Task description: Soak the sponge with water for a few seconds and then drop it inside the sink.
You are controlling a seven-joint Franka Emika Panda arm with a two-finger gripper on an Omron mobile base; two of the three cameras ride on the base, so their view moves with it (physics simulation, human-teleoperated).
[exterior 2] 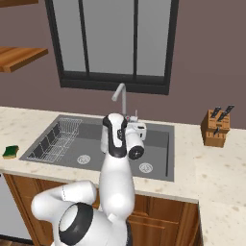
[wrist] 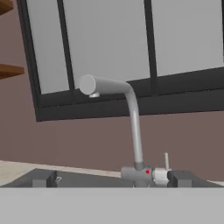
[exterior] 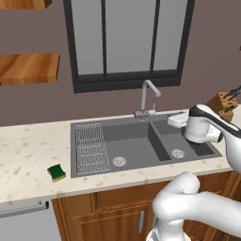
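Observation:
The sponge (exterior: 56,172), green on top with a yellow base, lies flat on the counter left of the sink (exterior: 136,136); it also lies at the far left of the right base view (exterior 2: 10,152). My gripper (wrist: 113,180) hovers over the sink's back right part, pointing at the base of the grey faucet (wrist: 133,127). Its jaws stand wide open with nothing between them, one fingertip on each side of the faucet base and its small lever (wrist: 166,161). From the base cameras the hand (exterior: 177,120) (exterior 2: 138,129) sits just in front of the faucet (exterior: 148,96). The water is off.
A wire rack (exterior: 89,148) fills the left part of the left basin. A knife block (exterior 2: 216,127) stands on the counter to the right. A dark-framed window (exterior: 127,42) is behind the faucet, wooden shelves (exterior: 28,66) to its left.

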